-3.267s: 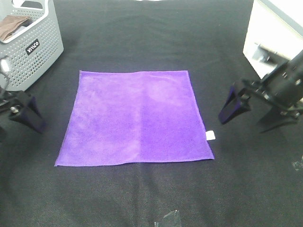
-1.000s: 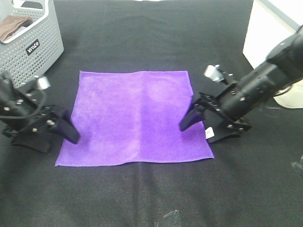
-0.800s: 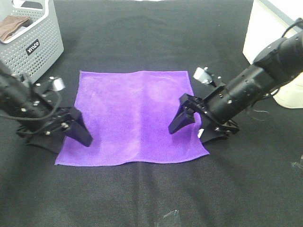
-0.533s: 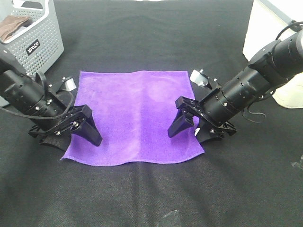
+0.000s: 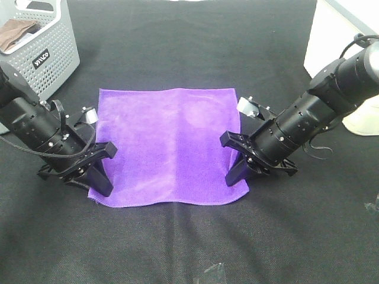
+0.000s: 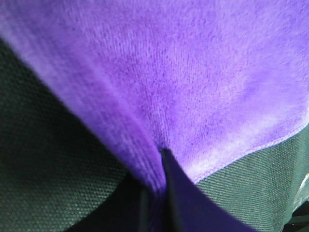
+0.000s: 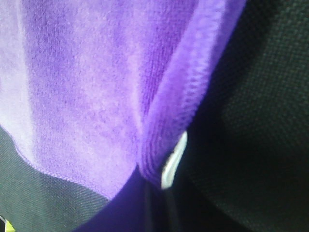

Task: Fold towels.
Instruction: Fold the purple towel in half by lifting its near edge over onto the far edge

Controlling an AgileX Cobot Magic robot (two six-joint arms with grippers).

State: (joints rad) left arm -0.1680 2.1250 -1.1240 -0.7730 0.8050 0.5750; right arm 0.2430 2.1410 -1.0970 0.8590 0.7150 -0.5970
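The purple towel point(image 5: 169, 142) lies spread on the black table. My left gripper point(image 5: 99, 177) is shut on the towel's near left edge, which is pinched and bunched inward. My right gripper point(image 5: 235, 173) is shut on the near right edge. In the left wrist view the purple towel point(image 6: 193, 87) folds into the closed fingers point(image 6: 176, 203). In the right wrist view the towel's edge point(image 7: 164, 96) and its white tag point(image 7: 174, 159) run into the closed fingers point(image 7: 140, 208).
A grey perforated basket point(image 5: 35, 56) with a brown cloth point(image 5: 15, 32) in it stands at the far left. A white box point(image 5: 337, 35) stands at the far right. A clear scrap point(image 5: 211, 273) lies at the near table edge.
Both grippers came in from the sides, lowered onto the towel's near corners and closed on them. The near corners have been drawn inward, so the near edge is narrower.
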